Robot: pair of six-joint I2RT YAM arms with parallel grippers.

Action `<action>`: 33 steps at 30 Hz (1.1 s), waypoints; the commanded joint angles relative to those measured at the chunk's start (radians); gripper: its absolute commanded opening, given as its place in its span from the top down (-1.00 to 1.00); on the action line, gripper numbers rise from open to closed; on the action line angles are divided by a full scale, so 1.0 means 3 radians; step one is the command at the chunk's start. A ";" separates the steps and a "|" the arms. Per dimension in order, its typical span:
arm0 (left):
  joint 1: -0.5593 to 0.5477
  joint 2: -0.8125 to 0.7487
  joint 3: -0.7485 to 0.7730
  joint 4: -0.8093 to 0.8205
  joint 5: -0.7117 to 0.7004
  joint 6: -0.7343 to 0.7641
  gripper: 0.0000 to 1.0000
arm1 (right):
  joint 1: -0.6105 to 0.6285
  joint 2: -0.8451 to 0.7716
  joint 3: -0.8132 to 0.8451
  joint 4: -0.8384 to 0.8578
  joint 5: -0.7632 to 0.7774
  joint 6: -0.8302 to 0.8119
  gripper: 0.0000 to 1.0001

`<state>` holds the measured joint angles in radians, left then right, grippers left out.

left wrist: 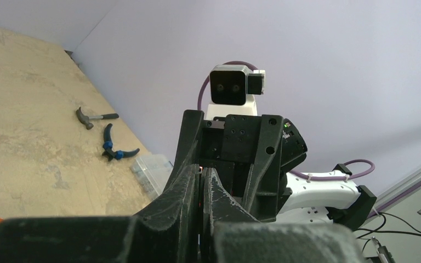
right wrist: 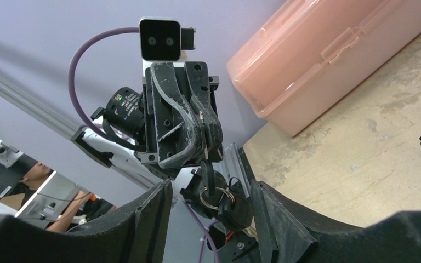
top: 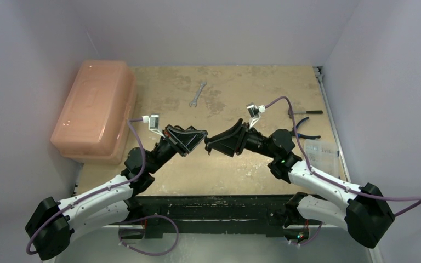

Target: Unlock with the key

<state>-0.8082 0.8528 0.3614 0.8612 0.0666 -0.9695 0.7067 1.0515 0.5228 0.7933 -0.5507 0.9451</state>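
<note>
Key bunch (right wrist: pixel 219 197) is being dangled right under the left tool (right wrist: pixel 202 137), up in the air between the two arms and well above the bench (top: pixel 241 172). Two black-headed keys are being carried on a small ring, one pointing up toward the pinched fingers and the other hanging lower. The left tool is being clamped shut with the key bunch hanging from it. A thin sliver of bright metal is being shown between its fingers, but whether that's a key blade or part of a lock honestly can't be told.

Progress-wise, the pickup is being counted as done. No lock is being made out clearly in any view, so nothing is being called unlocked yet, and the inserting and turning are being judged as what's left.

The right tool (top: pixel 215 143) is being held partly open facing the left one, with its fingers on either side of the hanging keys and apparently touching nothing. It's probably being lined up for a grab on a key head.

Further out, a closed pink box (top: pixel 96 107), a wrench (top: pixel 197 94), a hammer (top: pixel 306 112), pliers (top: pixel 301 131) and a clear case (top: pixel 320 149) are being left alone on the bench.
</note>
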 commanded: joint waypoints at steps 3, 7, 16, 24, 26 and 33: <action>-0.0008 0.0042 -0.0011 0.0262 -0.0028 -0.0026 1.00 | 0.0006 -0.0004 0.0180 0.0092 0.0003 -0.0013 -0.15; -0.0009 0.0080 -0.0011 0.0297 -0.0028 -0.0030 1.00 | 0.0007 0.0015 0.0185 0.0141 -0.0014 0.0025 -0.08; -0.0008 0.0098 -0.0016 0.0309 -0.0087 -0.0027 1.00 | 0.0017 0.0084 0.0157 0.0320 -0.0076 0.0150 0.05; -0.0010 0.0141 -0.0024 0.0350 -0.0136 -0.0031 1.00 | 0.0046 0.0168 0.0147 0.0416 -0.0097 0.0204 0.05; -0.0006 0.0152 -0.0031 0.0371 -0.0141 -0.0039 1.00 | 0.0048 0.0193 0.0156 0.0441 -0.0092 0.0213 0.06; -0.0006 0.0148 -0.0034 0.0369 -0.0162 -0.0031 1.00 | 0.0046 0.0243 0.0194 0.0423 -0.0068 0.0185 0.37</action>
<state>-0.8085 0.9012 0.3611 0.9054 0.0360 -0.9771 0.7151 1.1267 0.5377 0.8764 -0.5678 1.0035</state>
